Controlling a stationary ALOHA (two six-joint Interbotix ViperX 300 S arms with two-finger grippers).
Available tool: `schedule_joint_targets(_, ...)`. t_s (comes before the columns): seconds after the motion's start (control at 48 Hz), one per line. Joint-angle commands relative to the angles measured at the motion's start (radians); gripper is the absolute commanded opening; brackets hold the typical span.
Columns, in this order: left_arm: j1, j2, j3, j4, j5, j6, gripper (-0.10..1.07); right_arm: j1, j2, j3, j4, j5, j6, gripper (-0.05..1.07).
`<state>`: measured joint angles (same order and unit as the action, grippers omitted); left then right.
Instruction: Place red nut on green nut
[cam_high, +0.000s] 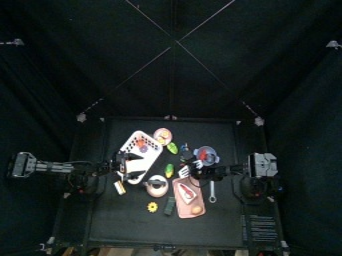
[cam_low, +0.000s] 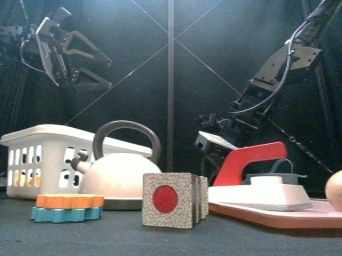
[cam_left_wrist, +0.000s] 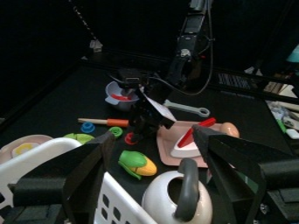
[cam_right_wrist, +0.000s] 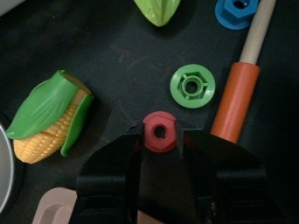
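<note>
right gripper (cam_right_wrist: 159, 144) clamped on red nut (cam_right_wrist: 159, 129), centre-low in right wrist view. green nut (cam_right_wrist: 193, 84) just up-right of it, apart, beside orange handle (cam_right_wrist: 239, 94). corn (cam_right_wrist: 47, 117) at left. left gripper (cam_left_wrist: 156, 175) jaws spread apart over white basket.

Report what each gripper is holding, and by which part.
The right gripper pinches the red nut by its outer rim, beside the green nut. The left gripper is open above the table and holds nothing.
</note>
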<state>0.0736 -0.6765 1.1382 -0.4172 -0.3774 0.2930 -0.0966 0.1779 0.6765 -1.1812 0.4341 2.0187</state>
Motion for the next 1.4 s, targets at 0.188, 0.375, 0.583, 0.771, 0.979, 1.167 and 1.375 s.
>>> schedule_joint_targets(0.188,0.002,0.0,-0.014,0.0,-0.008,0.003,1.03,0.0,-0.084,-0.015,-0.028,0.011,0.0,0.66)
schedule_joint_targets(0.375,0.002,0.0,-0.011,0.0,-0.006,0.003,1.03,-0.012,-0.129,-0.012,-0.051,0.046,0.0,0.66)
schedule_joint_targets(0.583,0.003,0.0,-0.011,-0.002,-0.008,0.003,1.03,-0.061,-0.129,-0.015,-0.058,0.049,0.0,0.66)
schedule_joint_targets(0.771,0.002,0.0,-0.011,-0.002,-0.006,0.003,1.03,-0.083,-0.109,-0.012,-0.057,0.049,0.002,0.66)
schedule_joint_targets(0.979,0.002,0.0,-0.011,-0.002,-0.006,0.003,1.03,-0.086,-0.094,-0.014,-0.054,0.038,0.002,0.66)
schedule_joint_targets(1.167,0.002,0.0,-0.011,-0.002,-0.006,0.003,1.04,-0.084,-0.074,-0.015,-0.051,0.025,0.002,0.66)
schedule_joint_targets(1.375,0.003,0.0,-0.011,0.0,-0.006,0.005,1.04,-0.087,-0.064,-0.018,-0.052,0.025,0.002,0.66)
